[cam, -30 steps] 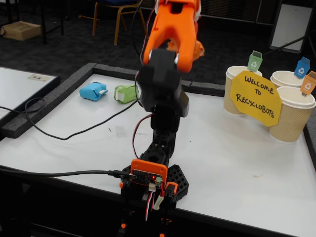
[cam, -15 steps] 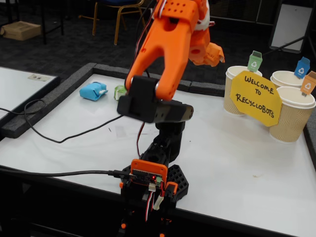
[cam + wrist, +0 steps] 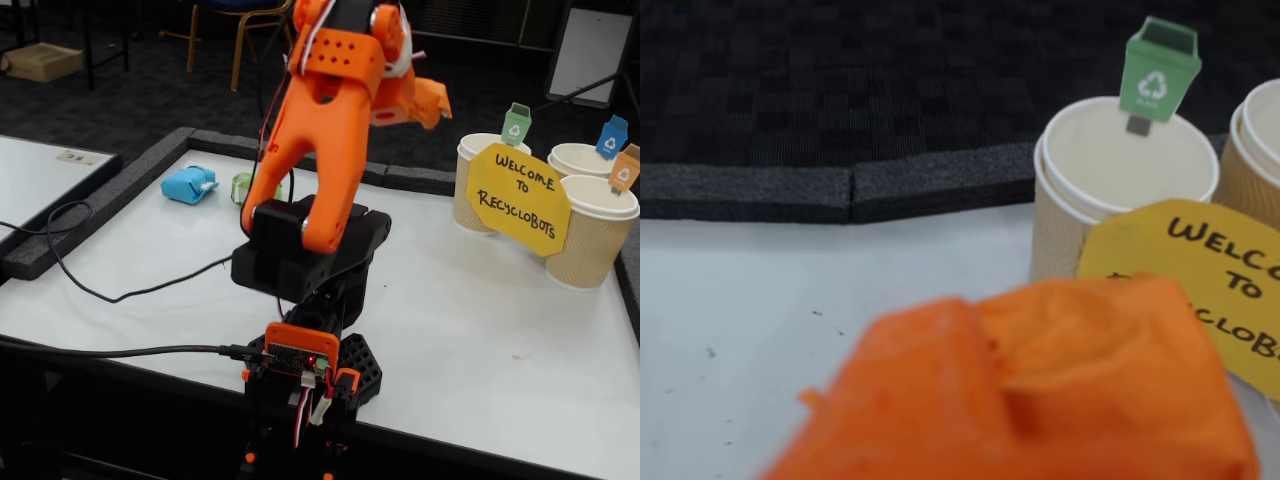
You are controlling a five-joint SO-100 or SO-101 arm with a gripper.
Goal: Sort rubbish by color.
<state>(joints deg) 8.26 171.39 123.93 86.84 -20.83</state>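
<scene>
Rubbish sits at the far left of the white tabletop (image 3: 480,330) in the fixed view: we see a light blue crumpled wad (image 3: 188,185) and, just to its right, a light green crumpled wad (image 3: 243,187) that is partly hidden behind the orange arm (image 3: 310,150). The two wads lie close together but we cannot tell whether they touch. Both rest on the table, well apart from the cups.

At the far right stand three beige paper cups. One carries a green recycling tag (image 3: 516,124), one a blue tag (image 3: 612,137) and one an orange tag (image 3: 625,168). A yellow octagonal card sign reading "Welcome to Recyclobots" (image 3: 518,198) leans in front of them.

We see the arm folded high over its black base (image 3: 345,365), with the orange gripper (image 3: 425,100) raised above the table and turned toward the cups. Its fingers blur together, but they stand nearly closed and hold an orange crumpled wad.

From the wrist view, a blurred orange part of the gripper and the orange crumpled wad it holds fill the lower edge, and beyond it we see the green-tagged cup (image 3: 1120,190), the sign's left half (image 3: 1200,270) and a black foam border strip (image 3: 840,185) along the table's edge.
</scene>
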